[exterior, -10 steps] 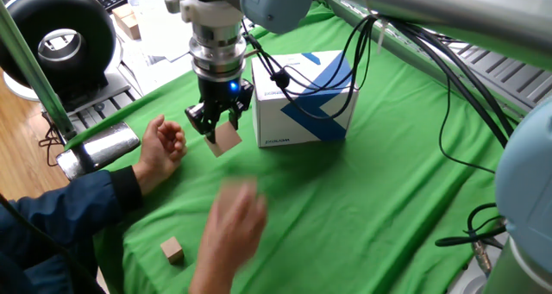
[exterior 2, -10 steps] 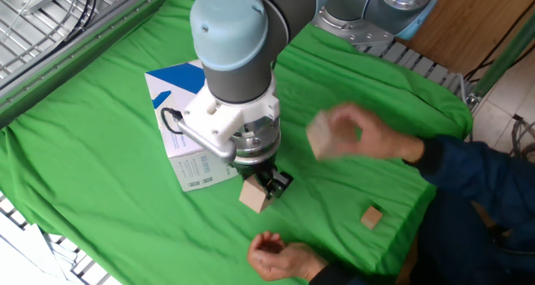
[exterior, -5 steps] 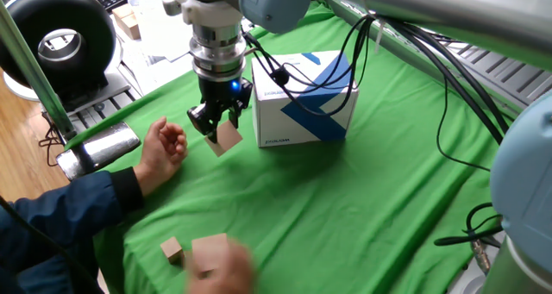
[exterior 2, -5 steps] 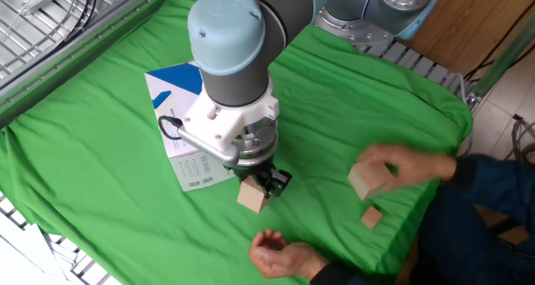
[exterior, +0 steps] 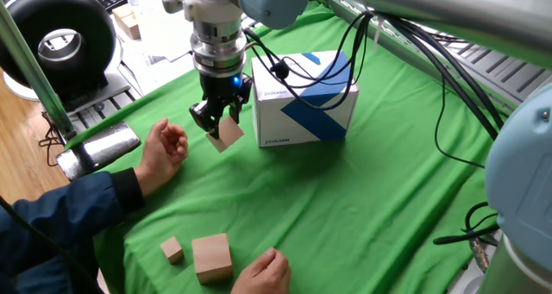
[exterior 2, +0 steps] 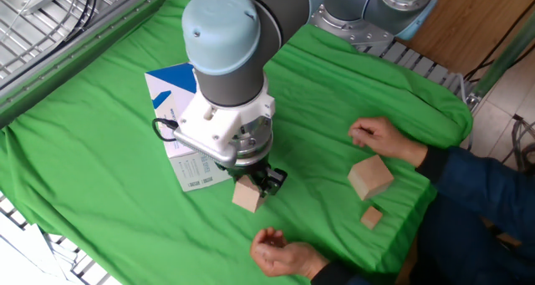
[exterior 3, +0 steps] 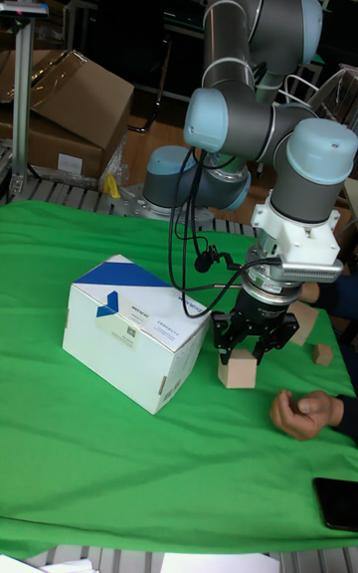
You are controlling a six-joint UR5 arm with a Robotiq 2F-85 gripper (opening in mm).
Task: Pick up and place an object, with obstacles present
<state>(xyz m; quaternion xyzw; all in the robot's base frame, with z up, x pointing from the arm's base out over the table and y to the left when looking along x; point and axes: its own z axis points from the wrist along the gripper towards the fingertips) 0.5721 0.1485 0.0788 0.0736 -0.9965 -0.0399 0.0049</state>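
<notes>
The object, a small light-tan wooden cube [exterior: 228, 135] [exterior 2: 247, 195] [exterior 3: 238, 370], sits tilted between my fingers, low over the green cloth. My gripper [exterior: 222, 126] [exterior 2: 255, 185] [exterior 3: 254, 349] is shut on it and points straight down. The obstacle, a large white cardboard box with blue patches [exterior: 306, 100] [exterior 2: 174, 89] [exterior 3: 129, 329], stands on the cloth right beside the gripper, a short gap away from the cube.
A larger tan block [exterior: 212, 257] [exterior 2: 370, 176] and a tiny wooden piece [exterior: 172, 249] [exterior 2: 371, 216] lie near the cloth's edge. A person's hands [exterior: 164, 147] [exterior: 263, 272] rest on the cloth close to the gripper. A black phone [exterior 3: 338, 503] lies at the front corner.
The person's moving hand set the larger tan block down beside the tiny wooden piece and drew back. My gripper kept its hold on the cube and barely shifted.
</notes>
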